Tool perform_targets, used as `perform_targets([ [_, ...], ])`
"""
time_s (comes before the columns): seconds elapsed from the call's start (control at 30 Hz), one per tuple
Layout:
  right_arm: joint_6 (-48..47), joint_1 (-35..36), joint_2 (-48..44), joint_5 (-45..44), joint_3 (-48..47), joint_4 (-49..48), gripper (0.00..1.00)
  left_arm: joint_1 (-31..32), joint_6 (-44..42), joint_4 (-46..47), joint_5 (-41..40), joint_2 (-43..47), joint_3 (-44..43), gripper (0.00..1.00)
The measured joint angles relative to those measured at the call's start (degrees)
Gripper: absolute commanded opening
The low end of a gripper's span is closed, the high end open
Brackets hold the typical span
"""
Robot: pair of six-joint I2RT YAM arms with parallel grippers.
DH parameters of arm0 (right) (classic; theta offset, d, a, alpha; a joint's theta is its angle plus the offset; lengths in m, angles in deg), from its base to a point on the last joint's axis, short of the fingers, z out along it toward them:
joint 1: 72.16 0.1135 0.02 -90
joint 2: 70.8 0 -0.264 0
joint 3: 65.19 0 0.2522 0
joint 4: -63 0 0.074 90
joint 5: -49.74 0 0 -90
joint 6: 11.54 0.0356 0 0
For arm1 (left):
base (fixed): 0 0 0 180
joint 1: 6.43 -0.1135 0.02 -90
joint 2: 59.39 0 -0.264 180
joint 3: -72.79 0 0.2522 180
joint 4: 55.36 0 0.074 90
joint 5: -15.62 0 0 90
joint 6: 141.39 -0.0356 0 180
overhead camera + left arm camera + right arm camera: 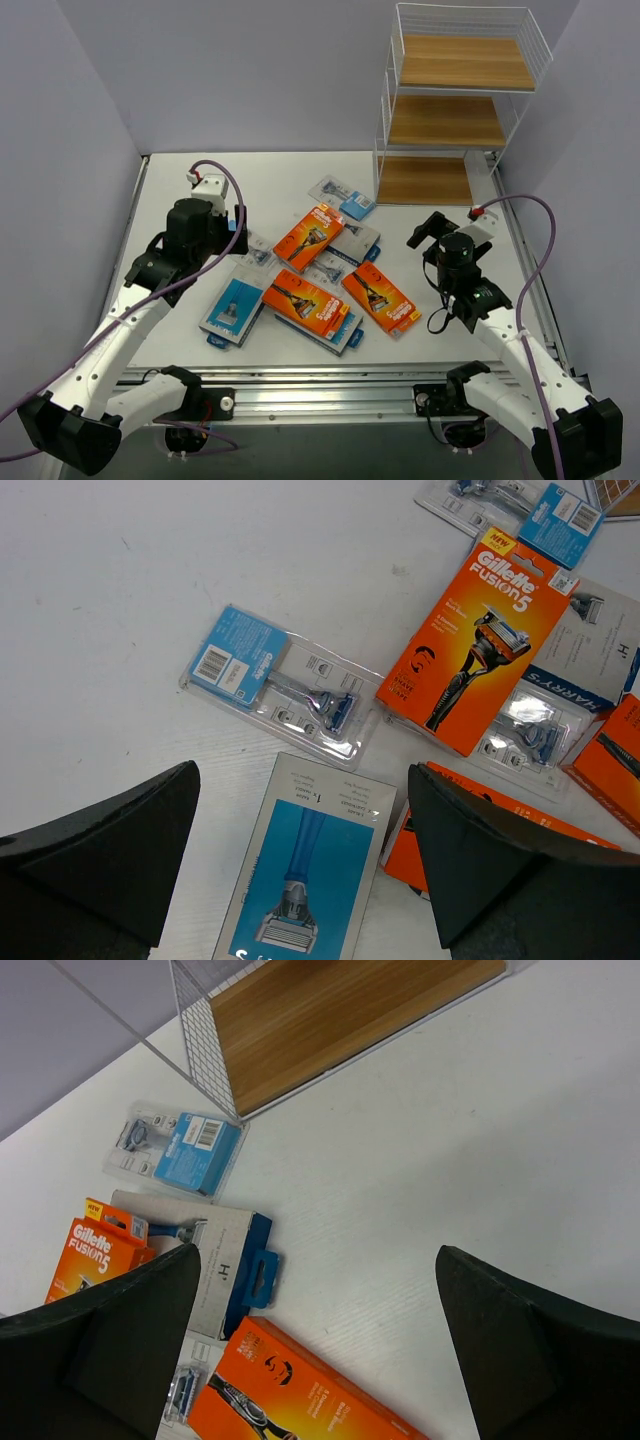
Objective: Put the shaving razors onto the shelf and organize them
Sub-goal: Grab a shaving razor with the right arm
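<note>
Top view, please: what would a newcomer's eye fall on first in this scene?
The bright orange razor boxes grab the eye first, scattered across the middle of the table. Next comes the tall wire shelf at the far right corner, its three wooden tiers bare. The left gripper and right gripper hang open on either side of the boxes.

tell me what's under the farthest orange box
A grey-white Harry's box sticks out from under the orange box's right edge, and a clear razor blister pack from under its lower right edge; the rest of them, and anything else beneath, is covered.
</note>
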Motion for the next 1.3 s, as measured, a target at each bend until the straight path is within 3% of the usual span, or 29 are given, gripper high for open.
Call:
perform_targets([
  [0.33,1.9,0.0,-2.7,-0.9,4.7,-3.4,1.0,0.0,-0.6,1.8,-1.8,2.6,0.6,0.94],
  [0.7,0.8,0.0,-0.5,7.4,8.3,-11.2,1.0,0.0,1.1,2.2,-10.1,3.5,2.1,0.94],
  [1.3,7.1,0.0,23.0,25.9,6.3,-20.2,0.93,0.0,4.1,2.1,-12.5,2.9,2.4,0.94],
])
